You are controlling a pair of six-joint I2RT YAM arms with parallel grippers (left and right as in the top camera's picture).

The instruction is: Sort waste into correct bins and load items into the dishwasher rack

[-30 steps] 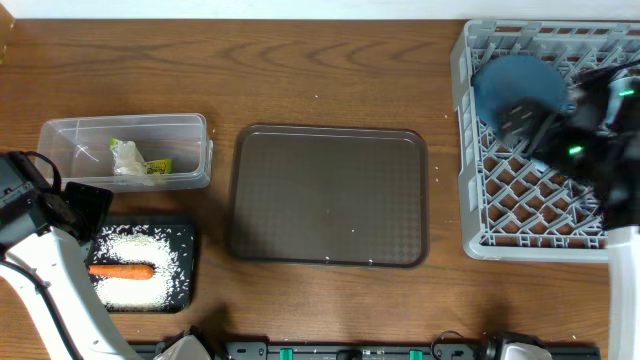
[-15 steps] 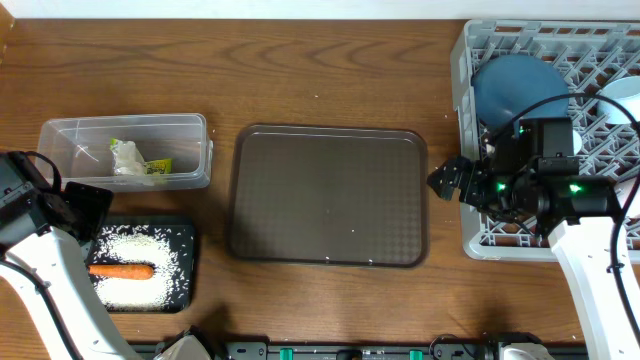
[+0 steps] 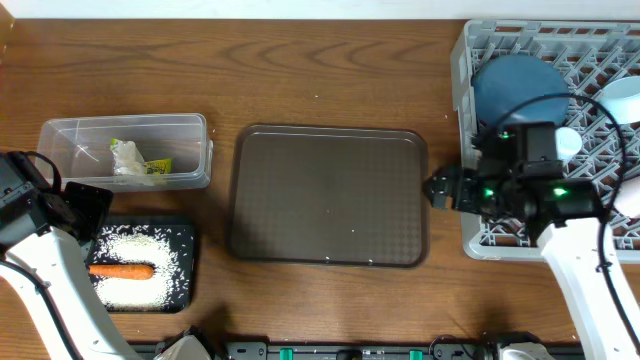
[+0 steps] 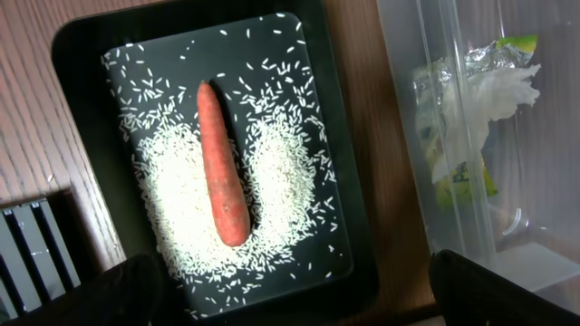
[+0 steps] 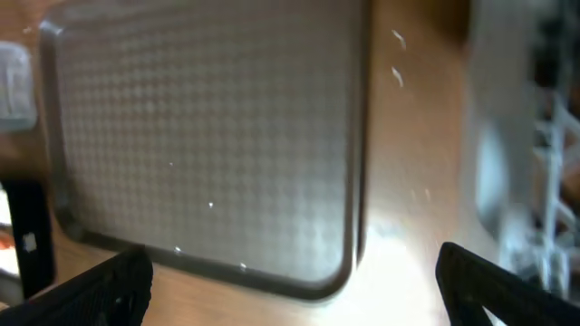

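Observation:
The carrot (image 4: 222, 163) lies on a heap of rice (image 4: 276, 181) in the black tray (image 4: 82, 54). Beside it, the clear tub (image 4: 453, 181) holds the crumpled wrapper (image 4: 476, 95). My left gripper (image 4: 294, 299) hovers open above the tray's near edge, holding nothing; overhead it sits at the tray's back left corner (image 3: 85, 205). The grey dishwasher rack (image 3: 470, 150) at the right holds the dark-blue bowl (image 3: 515, 85) on edge and a pale cup (image 3: 625, 95). My right gripper (image 3: 437, 190) is open and empty between the rack and the brown serving tray (image 3: 328, 195).
The brown serving tray (image 5: 199, 136) fills the table's middle, bare except for a few specks. Blurred at the right of the right wrist view is the rack (image 5: 535, 136). The right arm's body lies over the rack's front left part.
My right arm has pulled back from the dark-blue bowl in the rack and swung left, its open gripper now past the rack's left wall. The left arm has not moved.

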